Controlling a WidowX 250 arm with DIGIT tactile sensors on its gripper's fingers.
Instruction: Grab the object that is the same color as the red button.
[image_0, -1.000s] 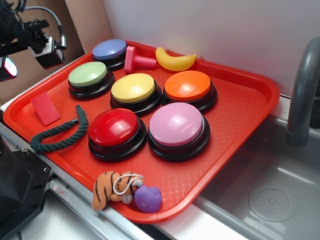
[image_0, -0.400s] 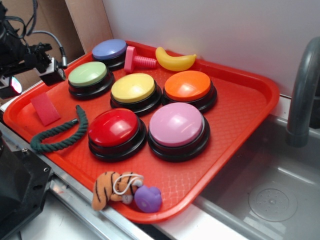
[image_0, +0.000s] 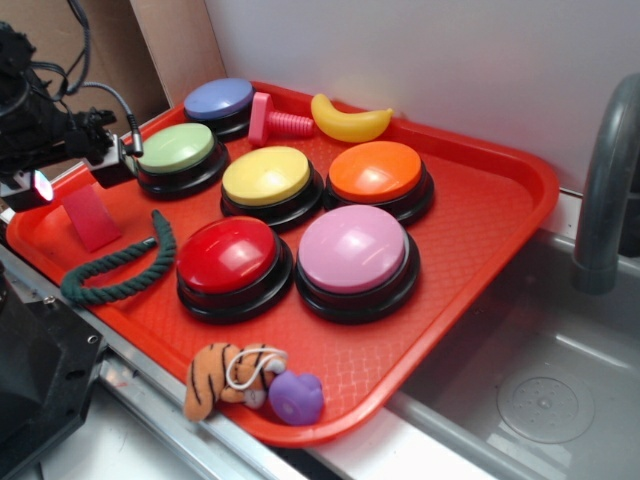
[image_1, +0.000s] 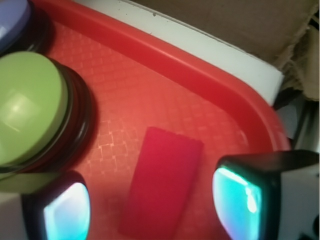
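Red block (image_1: 161, 184) lies flat on the tray (image_0: 500, 215) near its left corner, just beside the green button (image_1: 27, 107) and well apart from the red button (image_0: 227, 254) it matches; gripper (image_1: 150, 202) hangs directly over it w/ jaws open, one either side, not touching, so prob. lined up to straddle the block's narrow width before descending.

A: Where's the gripper (image_0: 62, 176)?
B: At the red tray (image_0: 500, 215)'s left end, over the small red block (image_0: 90, 217), just beside the green button (image_0: 177, 150).
A: And the red button (image_0: 228, 255)?
B: Front row, touching the pink button (image_0: 352, 250), with the green rope (image_0: 118, 271) curled to its left.
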